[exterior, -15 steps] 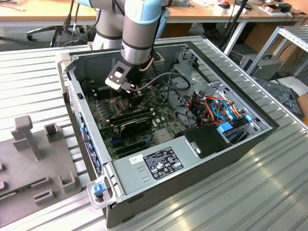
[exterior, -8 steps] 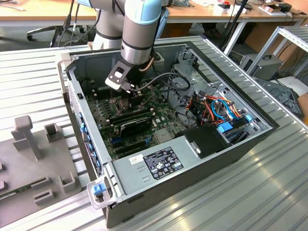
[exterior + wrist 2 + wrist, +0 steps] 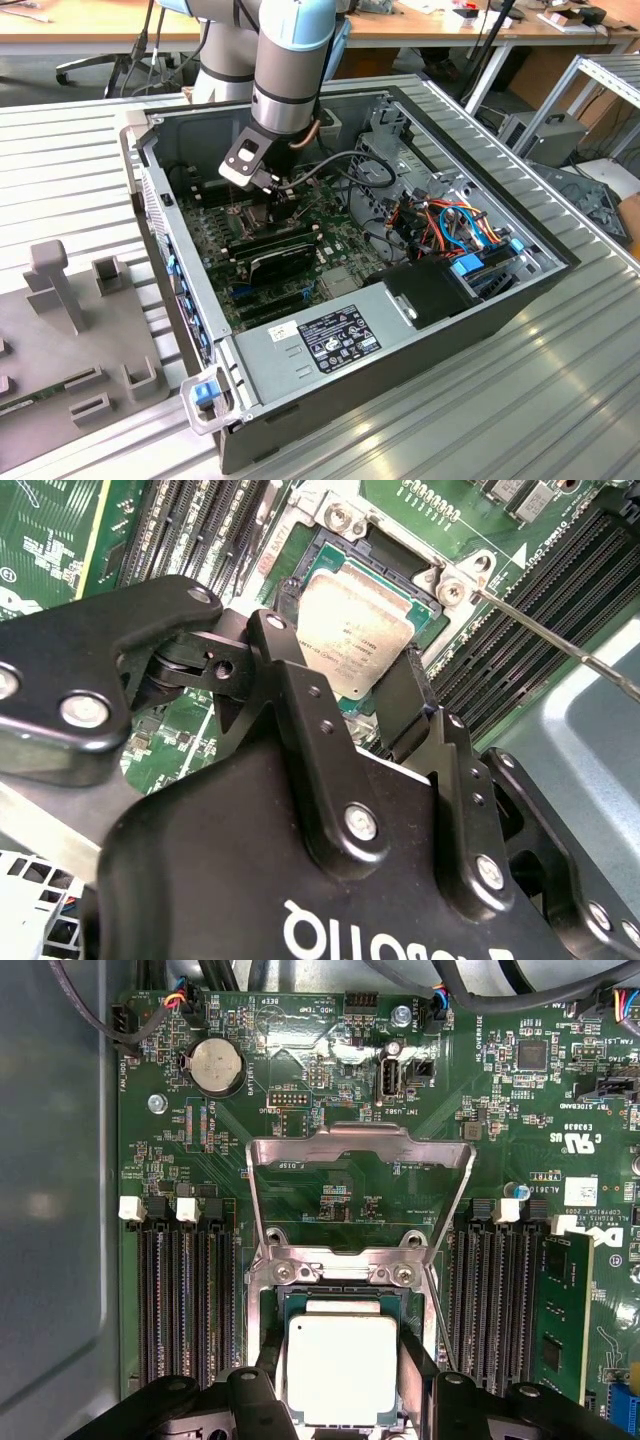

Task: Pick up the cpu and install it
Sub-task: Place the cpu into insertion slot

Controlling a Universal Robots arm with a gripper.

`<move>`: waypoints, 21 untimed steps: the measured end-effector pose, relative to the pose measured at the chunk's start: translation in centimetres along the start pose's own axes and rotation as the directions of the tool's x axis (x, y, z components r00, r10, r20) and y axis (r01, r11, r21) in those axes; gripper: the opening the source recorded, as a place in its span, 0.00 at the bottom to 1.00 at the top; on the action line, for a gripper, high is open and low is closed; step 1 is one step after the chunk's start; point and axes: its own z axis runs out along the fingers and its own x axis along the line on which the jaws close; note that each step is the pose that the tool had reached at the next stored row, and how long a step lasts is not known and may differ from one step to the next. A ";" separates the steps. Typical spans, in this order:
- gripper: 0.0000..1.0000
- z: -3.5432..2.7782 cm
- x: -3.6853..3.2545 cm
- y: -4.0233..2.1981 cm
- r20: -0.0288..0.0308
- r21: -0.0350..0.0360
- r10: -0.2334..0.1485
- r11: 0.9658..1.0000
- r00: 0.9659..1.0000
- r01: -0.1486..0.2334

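cpu (image 3: 342, 1385): flat in socket (image 3: 340, 1272), between memory slots (image 3: 190, 1300).
gripper (image 3: 342, 1360): open around cpu's two opposite edges.
load plate (image 3: 360, 1150): raised open.

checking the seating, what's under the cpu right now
The open socket: its dark rim shows around the cpu. The contacts beneath are covered by it.

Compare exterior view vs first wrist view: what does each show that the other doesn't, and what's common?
Exterior view: the open case, the arm reaching down into it, and a grey fixture on the table at the exterior view's left.
First wrist view: the cpu at the socket, the gripper right at it, the socket's raised frame, and a coin cell.
Both: the green board and its memory slots.
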 end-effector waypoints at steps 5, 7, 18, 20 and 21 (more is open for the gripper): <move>0.55 0.00 0.00 0.01 0.000 0.000 0.000 1.000 1.000 0.000; 0.55 0.00 0.00 0.01 0.000 0.000 0.000 1.000 1.000 0.000; 0.67 0.01 0.00 0.02 0.000 0.000 0.000 1.000 1.000 0.000; 0.67 0.01 0.00 0.02 0.000 0.000 0.000 1.000 1.000 0.000; 0.67 0.01 0.00 0.02 0.000 0.000 0.000 1.000 1.000 0.000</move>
